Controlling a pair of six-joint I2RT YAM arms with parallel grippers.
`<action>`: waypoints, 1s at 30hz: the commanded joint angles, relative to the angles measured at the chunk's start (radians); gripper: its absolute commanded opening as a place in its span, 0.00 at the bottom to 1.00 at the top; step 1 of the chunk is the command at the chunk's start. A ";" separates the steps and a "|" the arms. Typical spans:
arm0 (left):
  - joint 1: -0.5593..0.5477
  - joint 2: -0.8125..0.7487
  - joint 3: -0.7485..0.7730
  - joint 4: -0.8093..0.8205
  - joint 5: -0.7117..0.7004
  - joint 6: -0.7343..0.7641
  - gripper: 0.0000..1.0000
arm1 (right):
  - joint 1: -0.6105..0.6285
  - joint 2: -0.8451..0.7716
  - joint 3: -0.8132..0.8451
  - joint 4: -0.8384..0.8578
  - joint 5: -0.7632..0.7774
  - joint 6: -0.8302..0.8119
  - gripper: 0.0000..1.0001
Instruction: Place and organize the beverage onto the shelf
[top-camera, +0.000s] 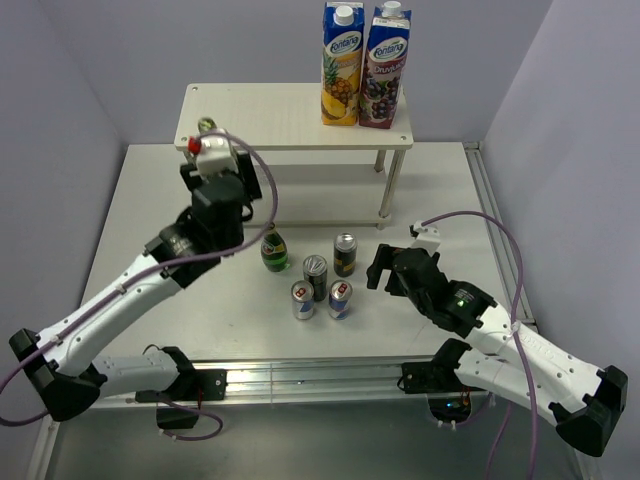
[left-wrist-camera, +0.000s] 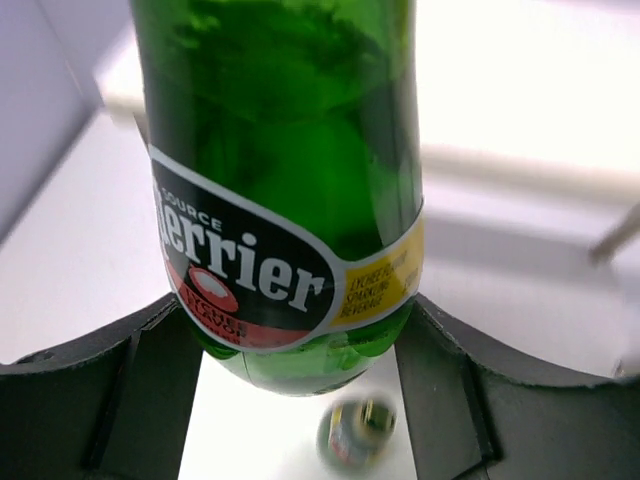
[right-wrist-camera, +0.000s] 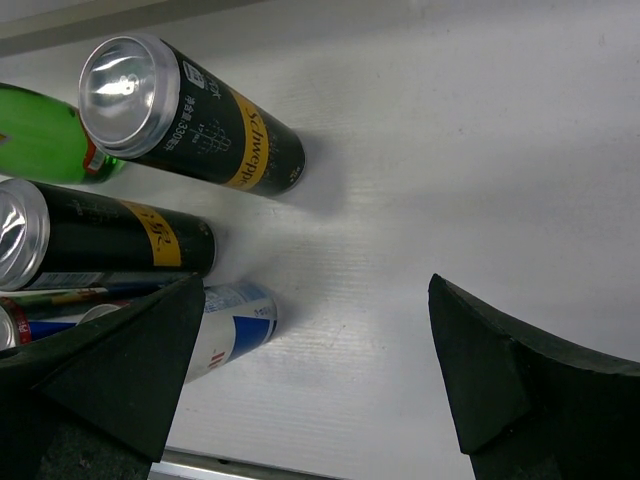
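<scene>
- Your left fingers (left-wrist-camera: 140, 400) clamp the green bottle (left-wrist-camera: 290, 200) low on its body, at the left end of the shelf (top-camera: 290, 115).
- Keep it upright and set it in a back corner (leaves room for others).
- Your right fingers (right-wrist-camera: 130, 370) hang spread beside the cans (top-camera: 320, 280) on the table (top-camera: 440, 200).

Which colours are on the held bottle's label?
On the bottle, the label is black with white letters, plus red and yellow patches; clearest in left wrist view.
</scene>
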 joint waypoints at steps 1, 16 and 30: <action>0.088 0.041 0.266 0.142 0.068 0.165 0.00 | 0.007 0.000 0.024 0.043 0.023 -0.002 1.00; 0.369 0.443 0.773 0.013 0.334 0.208 0.00 | 0.007 -0.066 -0.012 0.017 0.058 0.020 1.00; 0.463 0.492 0.795 -0.028 0.363 0.179 0.00 | 0.007 -0.084 -0.022 -0.003 0.064 0.030 1.00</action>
